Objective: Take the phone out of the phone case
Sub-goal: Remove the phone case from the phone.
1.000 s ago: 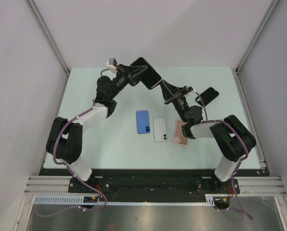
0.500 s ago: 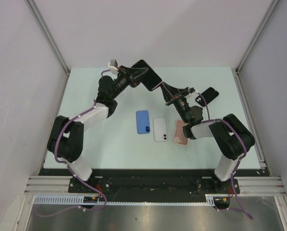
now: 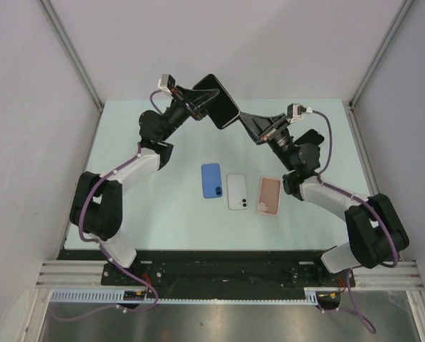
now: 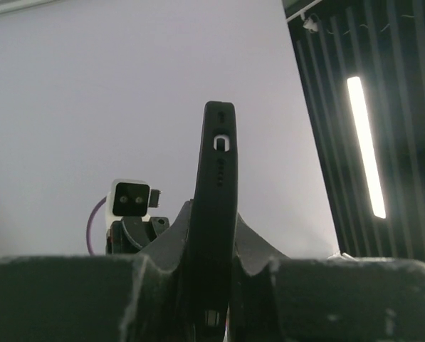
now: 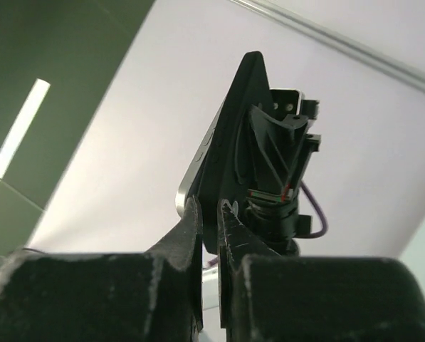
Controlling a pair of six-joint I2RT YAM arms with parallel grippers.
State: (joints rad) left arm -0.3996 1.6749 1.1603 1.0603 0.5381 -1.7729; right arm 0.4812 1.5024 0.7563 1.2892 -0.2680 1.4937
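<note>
A black phone case (image 3: 221, 102) with the phone in it is held in the air over the table's far side. My left gripper (image 3: 203, 102) is shut on it; in the left wrist view the case (image 4: 216, 157) stands edge-on between the fingers of that gripper (image 4: 212, 214). My right gripper (image 3: 245, 122) meets its lower right corner. In the right wrist view the right gripper (image 5: 209, 204) has its tips pinched together on the case corner (image 5: 233, 135). The phone's silver edge (image 5: 191, 179) shows just outside the left finger.
On the table (image 3: 162, 214) lie a blue phone (image 3: 211, 180), a white phone (image 3: 237, 192) and a pink case (image 3: 270, 195) in a row. A black phone (image 3: 312, 137) lies at the right, partly behind the right arm.
The right arm's wrist has swung up and to the right, tips staying at the case's corner. The left gripper has lifted the cased phone slightly.
</note>
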